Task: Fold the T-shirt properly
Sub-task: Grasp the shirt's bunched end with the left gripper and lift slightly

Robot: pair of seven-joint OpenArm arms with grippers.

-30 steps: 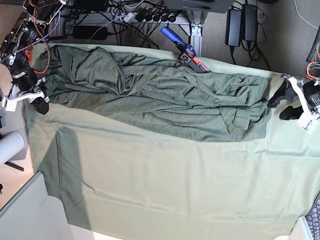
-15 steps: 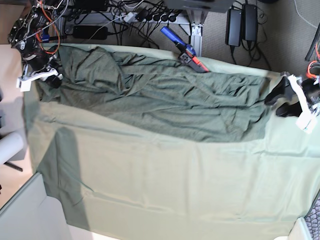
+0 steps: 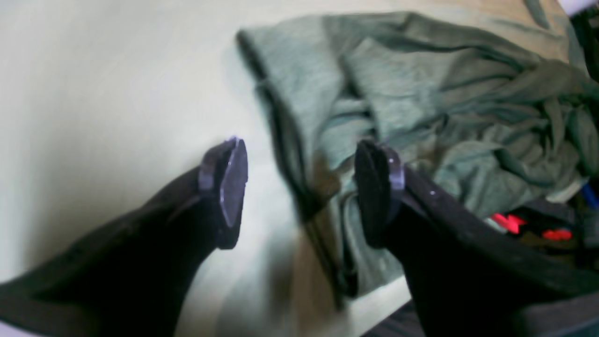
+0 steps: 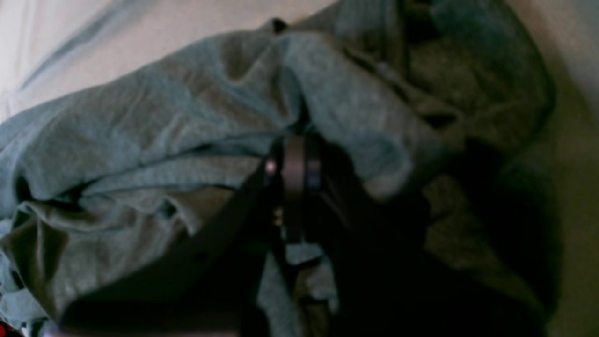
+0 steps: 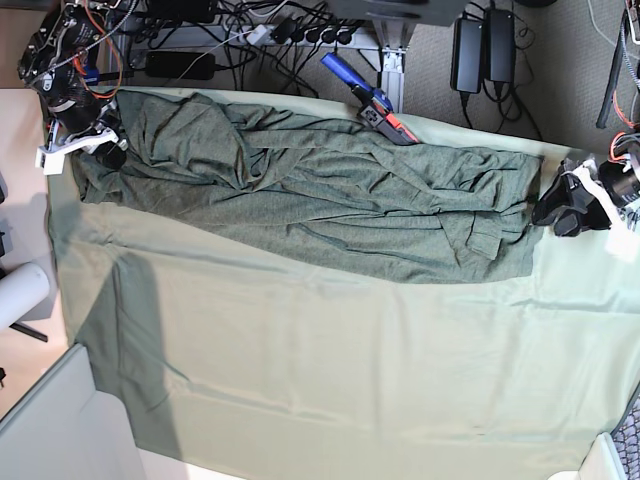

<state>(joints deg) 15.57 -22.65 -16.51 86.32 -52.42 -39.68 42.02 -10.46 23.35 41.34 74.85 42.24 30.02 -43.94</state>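
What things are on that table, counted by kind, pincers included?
T-shirt: 1
Pale green table sheet: 1
Blue and red hand tool at the far edge: 1
Pincers: 2, the left pincer open, the right pincer shut on the T-shirt
Total: 5

The near half of the table sheet (image 5: 330, 380) is lying bare, giving wide room to pass. The T-shirt (image 5: 300, 190) is stretching across the far half. A blue and red tool (image 5: 368, 98) is sitting at the far edge, touching the shirt.
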